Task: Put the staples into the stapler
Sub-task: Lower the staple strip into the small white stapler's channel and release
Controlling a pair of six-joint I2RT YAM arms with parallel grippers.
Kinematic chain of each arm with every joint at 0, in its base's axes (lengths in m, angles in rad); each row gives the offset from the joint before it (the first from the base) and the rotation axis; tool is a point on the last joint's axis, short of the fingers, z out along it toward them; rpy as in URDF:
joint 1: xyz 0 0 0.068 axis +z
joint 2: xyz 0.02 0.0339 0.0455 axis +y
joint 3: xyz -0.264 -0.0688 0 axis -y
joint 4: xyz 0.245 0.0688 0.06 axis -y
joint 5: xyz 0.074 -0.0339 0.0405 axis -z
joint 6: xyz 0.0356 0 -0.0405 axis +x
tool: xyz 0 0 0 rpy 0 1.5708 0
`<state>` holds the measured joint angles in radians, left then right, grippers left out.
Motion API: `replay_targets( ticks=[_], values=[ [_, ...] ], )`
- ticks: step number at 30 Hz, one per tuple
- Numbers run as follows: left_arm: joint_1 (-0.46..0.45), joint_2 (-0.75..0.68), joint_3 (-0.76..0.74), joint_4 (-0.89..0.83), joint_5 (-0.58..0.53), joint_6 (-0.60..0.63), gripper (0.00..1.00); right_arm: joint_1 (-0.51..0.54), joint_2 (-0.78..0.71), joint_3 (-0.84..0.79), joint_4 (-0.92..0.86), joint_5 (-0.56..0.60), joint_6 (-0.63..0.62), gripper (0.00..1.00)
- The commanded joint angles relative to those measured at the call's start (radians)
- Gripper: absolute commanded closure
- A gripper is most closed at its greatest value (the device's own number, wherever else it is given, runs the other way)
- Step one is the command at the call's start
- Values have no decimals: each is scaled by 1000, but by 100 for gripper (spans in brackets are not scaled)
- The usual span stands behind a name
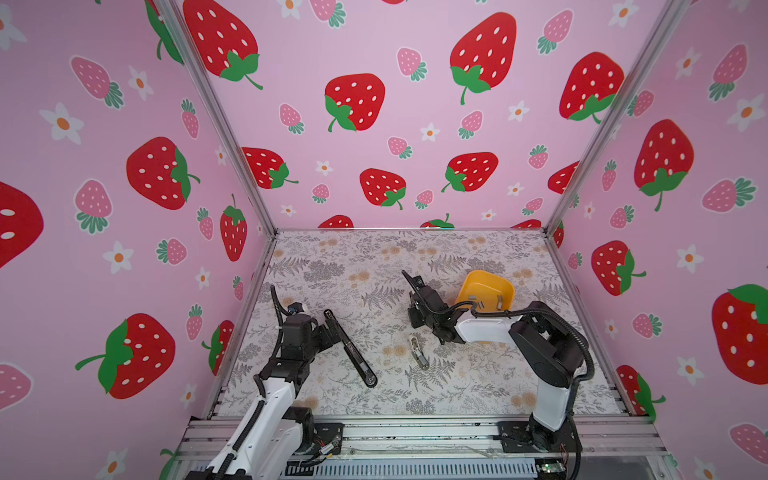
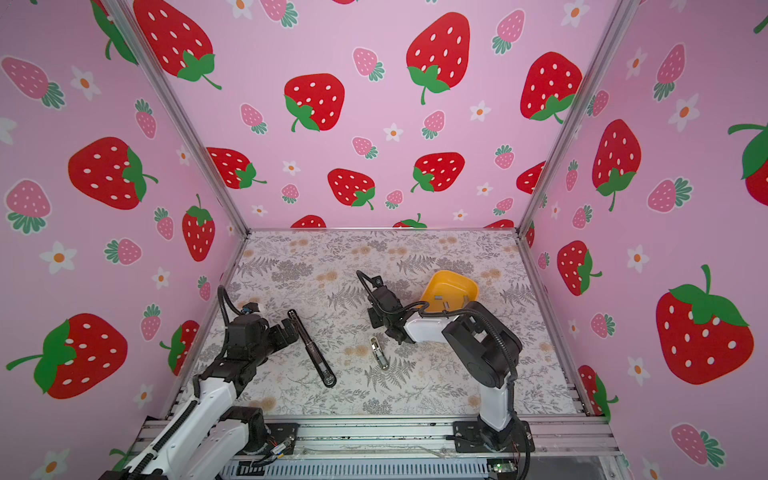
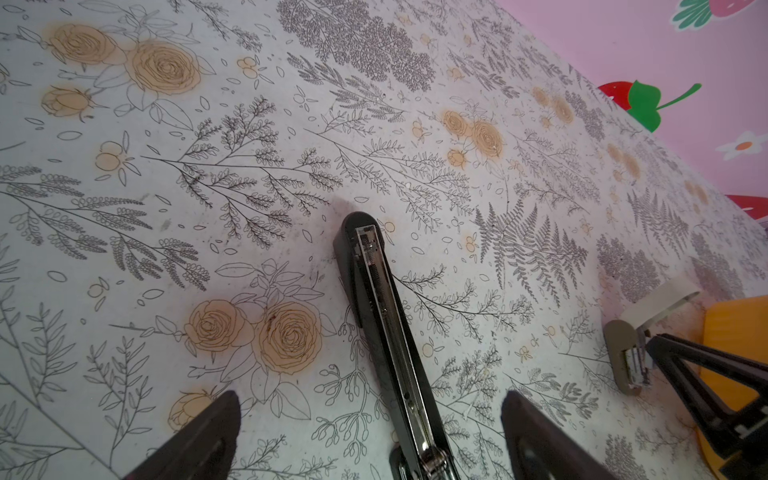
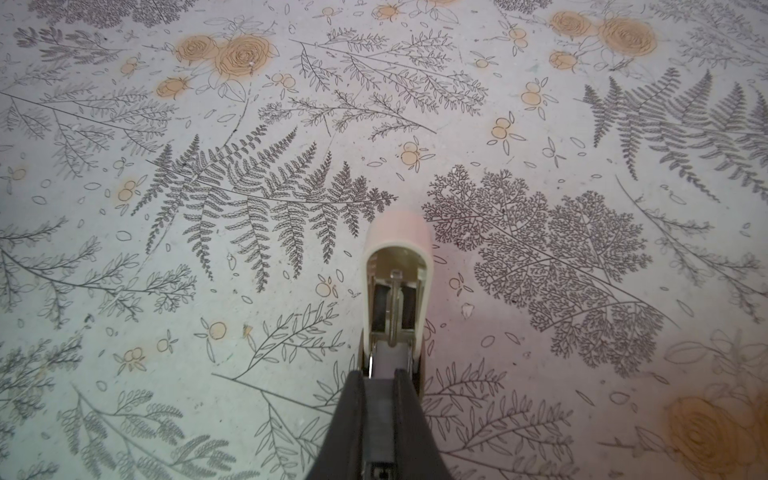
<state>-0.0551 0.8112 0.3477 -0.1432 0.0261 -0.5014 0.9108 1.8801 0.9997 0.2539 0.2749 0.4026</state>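
Spare staples lie in the yellow tray at the far right of the surface. The right hand, pinched shut on what looks like one staple strip, holds it at the open small beige stapler. The left hand gapes wide astride the opened black stapler. Loading appears under way; next, seat the strip squarely in the channel, then release.

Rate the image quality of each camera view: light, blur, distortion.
In both top views, even light, walls splayed by a wide lens; left wrist view, black stapler sharp, left gripper blurred; right wrist view, pink cast around the small stapler, greenish tint elsewhere on the table, right gripper soft.
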Motion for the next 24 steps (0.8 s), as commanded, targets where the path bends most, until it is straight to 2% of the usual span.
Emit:
replay_targets(
  ticks=[1,24],
  values=[
    [4,0,13,17,-13,4,1,-4,14,17,2,19,-2,89],
    [4,16,21,14,-11,9,1,-4,14,-25,10,23,16,89]
  ],
)
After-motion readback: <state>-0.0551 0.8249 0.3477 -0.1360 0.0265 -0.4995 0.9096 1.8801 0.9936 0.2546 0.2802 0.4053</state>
